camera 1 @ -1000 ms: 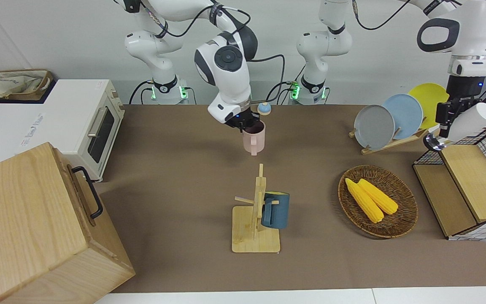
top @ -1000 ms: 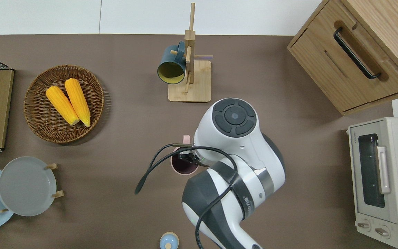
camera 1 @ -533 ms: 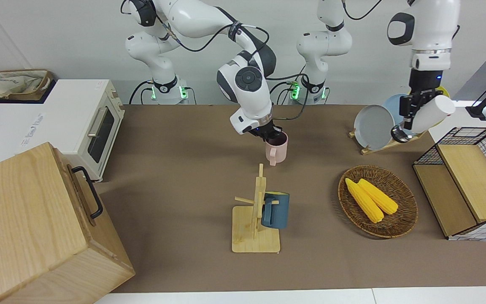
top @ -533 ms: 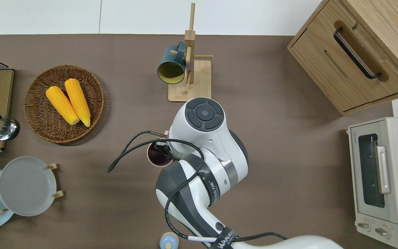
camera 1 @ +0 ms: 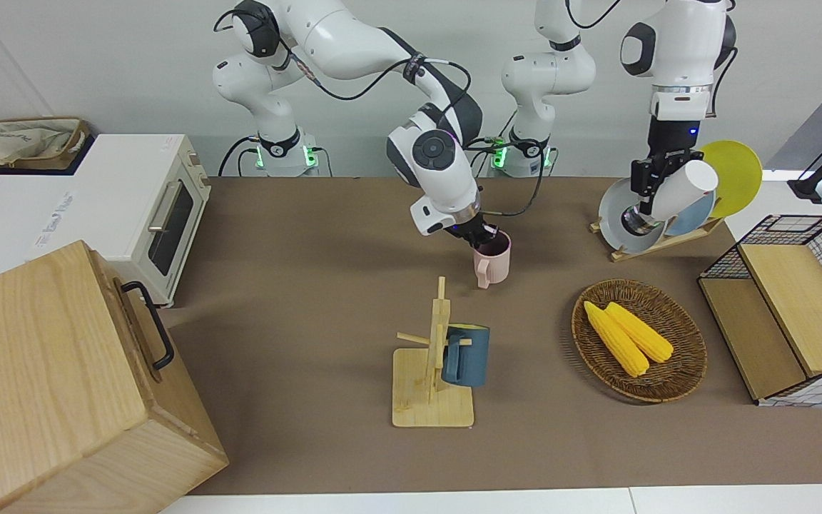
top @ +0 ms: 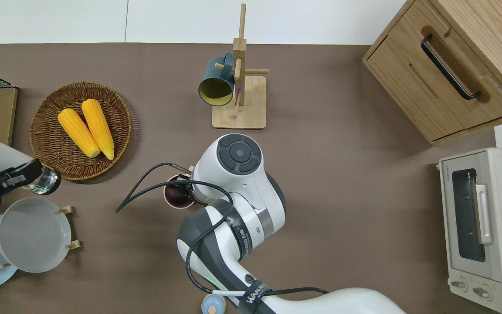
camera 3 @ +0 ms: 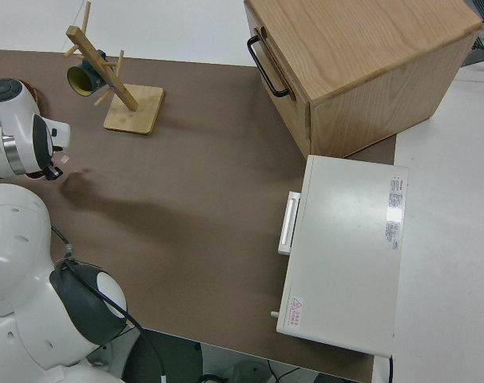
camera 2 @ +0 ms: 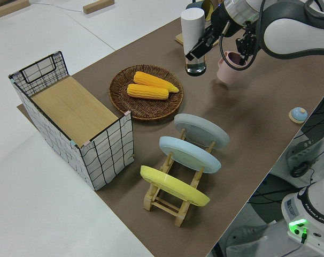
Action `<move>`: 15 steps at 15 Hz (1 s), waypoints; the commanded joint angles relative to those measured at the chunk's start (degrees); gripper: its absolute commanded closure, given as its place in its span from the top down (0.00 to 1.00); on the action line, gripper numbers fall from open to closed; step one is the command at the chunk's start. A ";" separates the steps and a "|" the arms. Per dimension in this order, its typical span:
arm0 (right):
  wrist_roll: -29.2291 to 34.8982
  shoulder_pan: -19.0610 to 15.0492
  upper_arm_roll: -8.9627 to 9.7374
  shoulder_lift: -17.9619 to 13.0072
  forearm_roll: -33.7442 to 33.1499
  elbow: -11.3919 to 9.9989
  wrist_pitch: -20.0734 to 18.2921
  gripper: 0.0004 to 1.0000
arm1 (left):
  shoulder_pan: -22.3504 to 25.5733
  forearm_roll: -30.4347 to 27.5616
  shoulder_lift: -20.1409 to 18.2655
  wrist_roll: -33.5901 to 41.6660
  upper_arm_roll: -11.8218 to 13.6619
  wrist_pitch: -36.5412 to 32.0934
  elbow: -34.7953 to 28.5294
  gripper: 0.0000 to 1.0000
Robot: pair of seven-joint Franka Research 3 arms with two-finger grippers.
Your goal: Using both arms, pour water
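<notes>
- A pink mug [camera 1: 492, 261], at the front view's centre, is being gripped at its rim by the right gripper [camera 1: 484, 238]; the fingers are being hidden.
- A white bottle [camera 1: 676, 193], upper right, is being clamped by the left gripper [camera 1: 648, 180].

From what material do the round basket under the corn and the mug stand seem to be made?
The basket looks like woven wicker or rattan, brown and matte: its rim and floor show braided strands. The mug stand looks like pale, unpainted wood, perhaps bamboo: a flat base, an upright post and pegs with a smooth finish.
</notes>
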 commanded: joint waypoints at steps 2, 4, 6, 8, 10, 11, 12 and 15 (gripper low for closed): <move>3.60 2.64 -0.61 2.49 2.76 1.51 1.18 0.00 | -0.20 2.00 -2.45 -2.79 -2.89 0.47 -3.24 0.01; 3.60 2.91 -0.61 3.19 3.20 1.51 2.92 0.00 | -0.64 2.00 -2.36 -2.88 -2.98 0.47 -3.59 0.01; 3.60 3.44 -0.69 3.98 3.20 1.42 4.42 0.00 | -0.82 2.00 -2.27 -2.88 -3.33 0.38 -3.94 0.01; 3.60 4.05 -0.61 4.60 3.20 1.42 6.18 0.11 | -0.82 2.00 -2.10 -2.97 -3.68 0.38 -4.38 0.01; 3.69 4.05 -0.69 4.95 3.12 1.42 6.54 0.63 | -0.91 1.91 -2.01 -2.97 -3.86 0.47 -4.91 0.01; 3.86 4.05 -0.69 5.04 3.12 1.51 6.89 0.83 | -1.34 1.91 -2.01 -2.97 -3.78 0.47 -5.00 0.01; 4.38 4.05 -0.69 5.04 3.03 1.60 7.24 0.99 | -1.44 1.91 -1.92 -2.97 -3.77 0.47 -5.00 0.01; 9.03 3.53 -1.13 4.26 3.20 4.57 6.01 0.99 | -1.44 1.82 -1.83 -2.97 -3.77 0.47 -5.00 0.01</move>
